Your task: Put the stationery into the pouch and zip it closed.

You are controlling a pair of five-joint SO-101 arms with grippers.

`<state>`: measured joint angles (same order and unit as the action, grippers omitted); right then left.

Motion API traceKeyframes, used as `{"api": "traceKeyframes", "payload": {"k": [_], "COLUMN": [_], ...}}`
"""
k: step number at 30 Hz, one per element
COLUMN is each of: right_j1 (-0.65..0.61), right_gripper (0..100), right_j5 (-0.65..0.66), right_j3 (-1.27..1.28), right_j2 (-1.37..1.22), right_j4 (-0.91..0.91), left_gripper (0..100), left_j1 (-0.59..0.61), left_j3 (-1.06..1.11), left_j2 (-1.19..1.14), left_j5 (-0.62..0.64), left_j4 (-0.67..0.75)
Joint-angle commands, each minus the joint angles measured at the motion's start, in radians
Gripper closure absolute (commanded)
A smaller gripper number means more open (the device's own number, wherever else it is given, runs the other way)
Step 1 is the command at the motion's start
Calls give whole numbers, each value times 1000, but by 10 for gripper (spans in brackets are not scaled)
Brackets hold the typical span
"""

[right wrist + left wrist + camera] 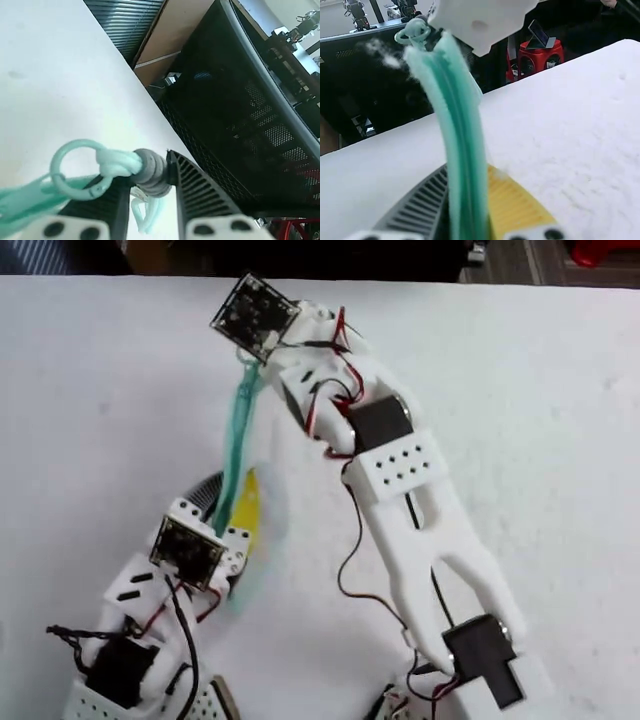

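While both arms extend over the white table (540, 390), a teal pouch (237, 430) is stretched between their two grippers. The right arm (420, 510) is the larger form in the high view. It runs from the near edge up towards the far side of the table. The left arm (130, 640) sits at the near left corner and points along the pouch towards the right arm.

The pouch is seen edge-on as a narrow teal band. In the left wrist view, its zip edge (465, 150) rises from between the left fingers up to the other arm's gripper. The two sides of the zip appear to lie together along the visible run. The contents of the pouch cannot be determined.

The left gripper (230, 490) is clamped on the near end of the pouch. Its grey finger (420, 207) is on one side of the band and its yellow finger (517, 202) on the other.

The right gripper (147, 175) is at the far end of the pouch, near the far table edge. Its dark fingers are closed on the grey zip slider (150, 172).

A teal pull ring (75, 165) hangs from the slider, just outside the fingers.
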<state>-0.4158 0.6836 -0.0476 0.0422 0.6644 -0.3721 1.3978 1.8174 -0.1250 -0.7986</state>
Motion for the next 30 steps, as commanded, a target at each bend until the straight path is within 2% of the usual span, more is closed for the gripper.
{"api": "traceKeyframes", "payload": {"k": [1, 9, 12, 18, 30], "right_j1": [136, 232, 243, 262, 320], "right_gripper": [981, 981, 981, 981, 981], "right_j5": [2, 3, 5, 87, 87], "right_j3": [-37, -32, -32, 20, 26], "right_j2": [-41, -45, -45, -45, -45], "right_j4": [-4, -4, -4, -15, -47], "left_gripper": [980, 980, 980, 980, 980], "left_j1": [-21, -19, -15, -13, -13], "left_j3": [-18, -18, -18, -18, -18], "left_j2": [10, 10, 10, 10, 10], "left_j5": [-12, -9, -8, -6, -5], "left_j4": [-38, -38, -38, -37, -38]}}
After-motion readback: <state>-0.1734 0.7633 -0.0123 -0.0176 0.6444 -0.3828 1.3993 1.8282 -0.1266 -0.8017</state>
